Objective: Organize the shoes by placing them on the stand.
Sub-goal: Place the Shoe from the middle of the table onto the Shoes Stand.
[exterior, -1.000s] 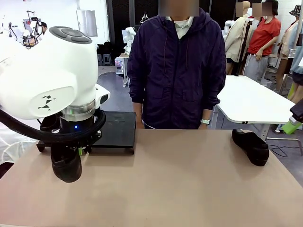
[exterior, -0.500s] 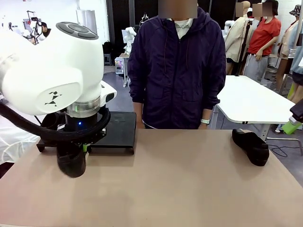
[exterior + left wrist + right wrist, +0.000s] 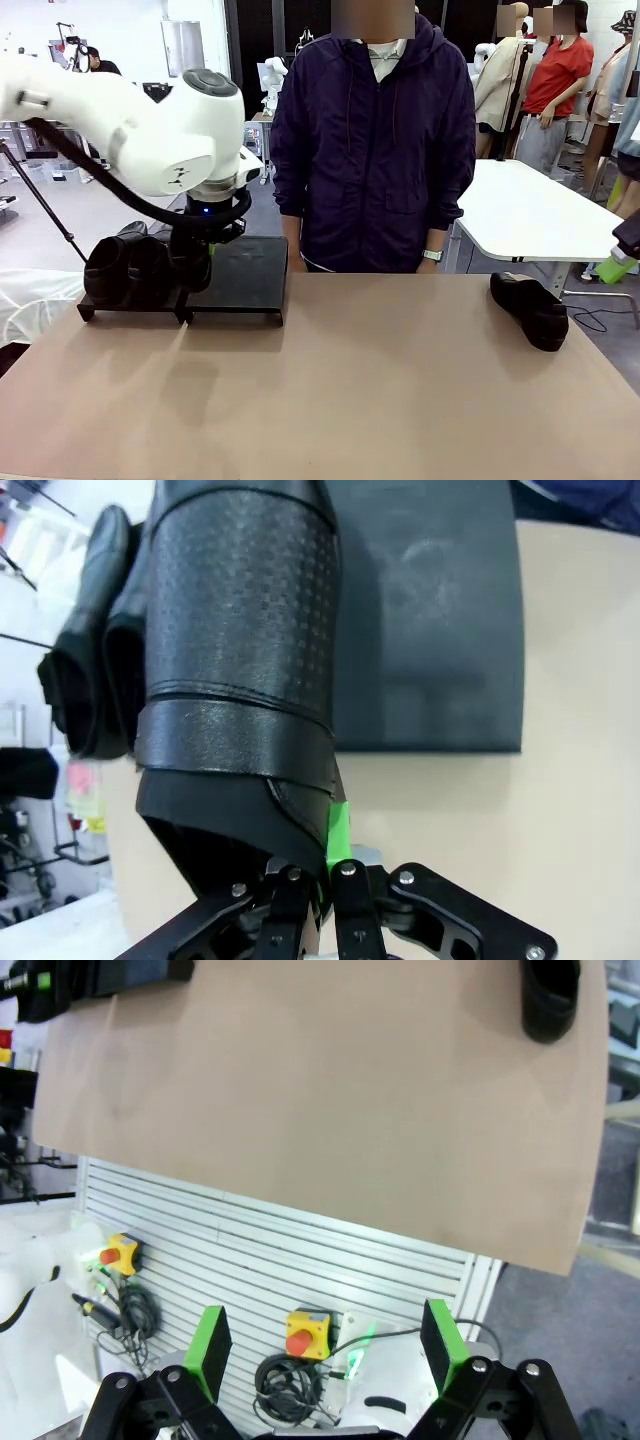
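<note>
Pincers first: right pincer (image 3: 325, 1348) nearest, jaws wide, nothing in them, hanging above robot's side of table (image 3: 350, 400). Farther out, right side: lone shoe (image 3: 530, 310) lying on table, well apart from stand (image 3: 245, 275), not yet placed. Far left: left pincer (image 3: 325, 872) pinched narrow on heel rim of held shoe (image 3: 240, 650), toe over stand's slanted top, just beside what looks like two parked shoes (image 3: 120, 270). Touching stand or not: cannot tell. Judgement: past halfway. Third needs setting down, fourth waits.
</note>
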### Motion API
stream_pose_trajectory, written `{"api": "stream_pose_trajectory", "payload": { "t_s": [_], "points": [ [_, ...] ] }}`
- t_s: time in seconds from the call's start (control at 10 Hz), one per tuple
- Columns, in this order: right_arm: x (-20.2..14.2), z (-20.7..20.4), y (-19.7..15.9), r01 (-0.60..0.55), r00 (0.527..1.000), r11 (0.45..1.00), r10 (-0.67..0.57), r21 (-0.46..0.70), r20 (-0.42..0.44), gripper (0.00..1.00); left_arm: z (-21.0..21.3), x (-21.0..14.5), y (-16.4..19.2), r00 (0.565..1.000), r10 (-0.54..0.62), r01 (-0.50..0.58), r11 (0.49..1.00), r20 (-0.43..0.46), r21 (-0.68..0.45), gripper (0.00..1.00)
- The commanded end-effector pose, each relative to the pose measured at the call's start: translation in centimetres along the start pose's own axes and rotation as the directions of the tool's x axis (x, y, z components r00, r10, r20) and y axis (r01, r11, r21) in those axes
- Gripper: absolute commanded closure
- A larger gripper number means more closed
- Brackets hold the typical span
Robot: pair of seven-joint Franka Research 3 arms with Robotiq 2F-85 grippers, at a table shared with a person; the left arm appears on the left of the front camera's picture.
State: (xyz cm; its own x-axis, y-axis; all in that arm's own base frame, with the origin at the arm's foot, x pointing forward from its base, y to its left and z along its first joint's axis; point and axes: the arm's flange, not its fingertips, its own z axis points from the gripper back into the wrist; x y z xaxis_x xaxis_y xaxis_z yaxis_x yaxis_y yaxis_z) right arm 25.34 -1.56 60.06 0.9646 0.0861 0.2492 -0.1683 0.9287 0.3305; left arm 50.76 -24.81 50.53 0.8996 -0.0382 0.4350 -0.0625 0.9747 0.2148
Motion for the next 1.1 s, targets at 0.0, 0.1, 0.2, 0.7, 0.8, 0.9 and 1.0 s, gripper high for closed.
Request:
{"api": "stream_pose_trajectory", "payload": {
  "t_s": [0.0,0.1,0.2,0.7,0.8,0.9,1.0],
  "points": [
    [0.1,0.2,0.3,0.019,1.000,1.000,-0.019,0.020,0.001,0.00,-1.6,2.5,-2.5,1.000,0.012,-0.012,1.000,-0.005,0.025,1.00],
    [0.1,0.2,0.3,0.019,1.000,1.000,-0.019,0.020,0.001,0.00,-3.8,3.4,-2.9,1.000,0.003,-0.003,1.000,-0.007,-0.004,1.00],
    [0.1,0.2,0.3,0.019,1.000,1.000,-0.019,0.020,0.001,0.00,-5.3,3.8,-3.2,1.000,0.016,-0.016,1.000,0.008,0.022,1.00],
    [0.1,0.2,0.3,0.019,1.000,1.000,-0.019,0.020,0.001,0.00,-8.5,3.8,-3.7,0.999,0.013,-0.017,0.994,0.039,0.104,1.00],
    [0.1,0.2,0.3,0.019,1.000,1.000,-0.019,0.020,0.001,0.00,-9.0,4.0,-3.8,1.000,0.007,-0.010,0.995,0.029,0.099,1.00],
    [0.1,0.2,0.3,0.019,1.000,1.000,-0.019,0.020,0.001,0.00,-9.5,4.1,-3.9,1.000,0.003,-0.005,0.994,0.018,0.106,1.00],
    [0.1,0.2,0.3,0.019,1.000,1.000,-0.019,0.020,0.001,0.00,-10.0,4.2,-3.9,1.000,-0.002,0.000,0.995,0.022,0.102,1.00]
  ]
}}
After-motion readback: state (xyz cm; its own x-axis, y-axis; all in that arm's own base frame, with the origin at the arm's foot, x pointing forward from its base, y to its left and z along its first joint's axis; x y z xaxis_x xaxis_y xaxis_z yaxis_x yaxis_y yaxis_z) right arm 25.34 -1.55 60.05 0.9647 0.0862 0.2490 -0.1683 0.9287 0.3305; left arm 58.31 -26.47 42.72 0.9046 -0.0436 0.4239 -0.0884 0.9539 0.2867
